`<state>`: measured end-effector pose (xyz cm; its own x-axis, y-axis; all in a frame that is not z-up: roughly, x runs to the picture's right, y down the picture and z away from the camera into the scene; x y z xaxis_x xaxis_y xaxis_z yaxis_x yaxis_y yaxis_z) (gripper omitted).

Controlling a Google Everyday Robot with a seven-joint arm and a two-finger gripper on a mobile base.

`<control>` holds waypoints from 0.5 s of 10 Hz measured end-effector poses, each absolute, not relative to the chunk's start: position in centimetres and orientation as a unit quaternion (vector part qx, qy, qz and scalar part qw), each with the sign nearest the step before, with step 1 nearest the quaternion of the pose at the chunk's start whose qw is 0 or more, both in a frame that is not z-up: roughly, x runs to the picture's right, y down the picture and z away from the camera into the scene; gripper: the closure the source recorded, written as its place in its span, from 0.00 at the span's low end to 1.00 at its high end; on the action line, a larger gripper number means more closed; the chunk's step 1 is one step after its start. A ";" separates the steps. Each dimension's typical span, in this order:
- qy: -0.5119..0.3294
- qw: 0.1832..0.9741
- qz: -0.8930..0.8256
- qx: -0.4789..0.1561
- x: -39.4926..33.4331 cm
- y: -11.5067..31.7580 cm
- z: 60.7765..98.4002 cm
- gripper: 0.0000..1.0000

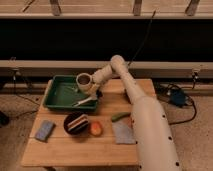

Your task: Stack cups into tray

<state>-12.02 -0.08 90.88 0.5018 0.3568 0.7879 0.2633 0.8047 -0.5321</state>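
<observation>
indoors, wooden table (80, 147), green tray (49, 95), jaws pinching cup (84, 80) over tray's right side, dark wall (60, 40) behind

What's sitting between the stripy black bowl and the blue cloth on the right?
A small orange thing lies between the black bowl and the blue cloth, in the camera view. The gripper is up by a cup at the tray.

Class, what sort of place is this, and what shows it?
Probably a robot test lab rather than a home: a small wooden table on its own, loose cables on the floor, and the gripper beside a cup at the green tray.
</observation>
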 end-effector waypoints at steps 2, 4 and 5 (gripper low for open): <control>-0.500 0.806 0.024 -0.316 -12.9 0.2 91.1 1.00; -0.501 0.803 0.017 -0.322 -14.0 0.5 91.3 1.00; -0.502 0.802 0.014 -0.324 -14.8 0.7 91.5 1.00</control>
<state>-14.80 0.68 91.51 0.4956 0.3485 0.7955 0.3022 0.7896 -0.5341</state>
